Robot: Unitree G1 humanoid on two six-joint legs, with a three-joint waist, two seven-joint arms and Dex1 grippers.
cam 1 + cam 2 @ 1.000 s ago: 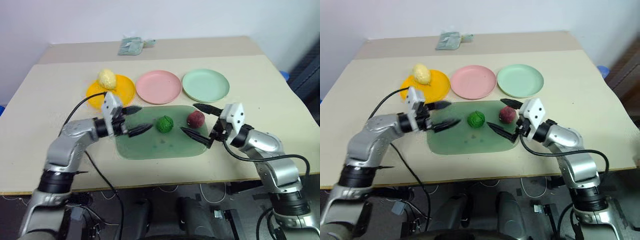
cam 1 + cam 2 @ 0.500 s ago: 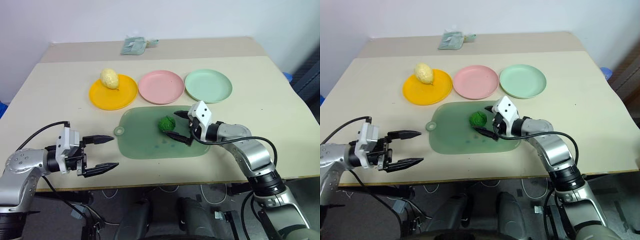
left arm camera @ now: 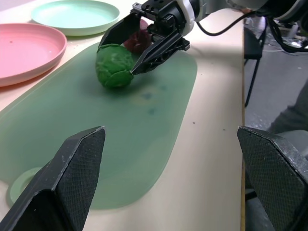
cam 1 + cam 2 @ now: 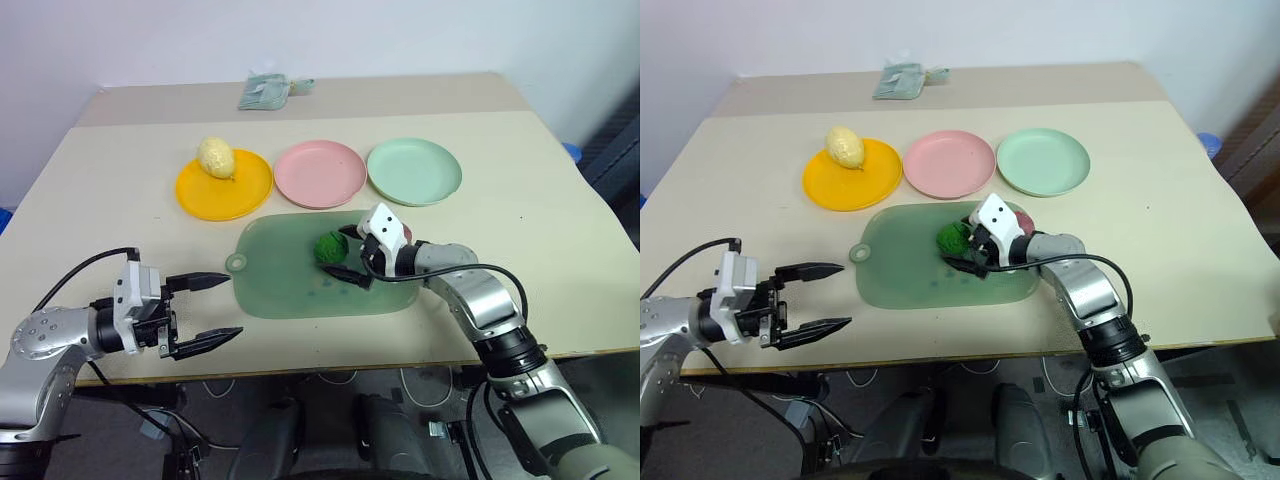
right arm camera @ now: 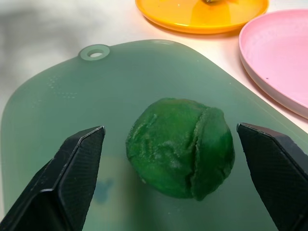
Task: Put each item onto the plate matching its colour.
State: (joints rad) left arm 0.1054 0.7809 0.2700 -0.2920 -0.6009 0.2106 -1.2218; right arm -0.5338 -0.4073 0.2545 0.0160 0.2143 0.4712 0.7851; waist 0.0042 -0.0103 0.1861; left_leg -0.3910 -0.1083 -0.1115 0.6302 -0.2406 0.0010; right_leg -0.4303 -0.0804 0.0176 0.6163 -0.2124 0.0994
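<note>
We've got the green ball (image 4: 329,247) sitting on the green mat (image 4: 290,285), with our right gripper (image 3: 126,57) spread around it, fingers either side, not squeezing. The red fruit (image 3: 138,40) peeks out behind that gripper in the left wrist view; the gripper mostly blocks it from the head camera. The yellow fruit (image 4: 215,157) sits on the yellow plate (image 4: 224,185); the pink plate (image 4: 320,173) and the mint plate (image 4: 413,171) are bare. Our left gripper (image 4: 207,309) hangs spread wide off to the side.

Surface (image 4: 90,180): plain beige. Plates: one bright yellow (image 4: 225,190), one pink (image 4: 320,174), one pale mint green (image 4: 414,171). Mat (image 4: 290,285): translucent green with darker blotches. Fruits: one pale yellow (image 4: 215,157), one dark green and wrinkled (image 5: 180,147), one dark red (image 3: 137,41). Both claws, left (image 4: 203,312) and right (image 4: 345,255): black fingers on white and grey housings.
</note>
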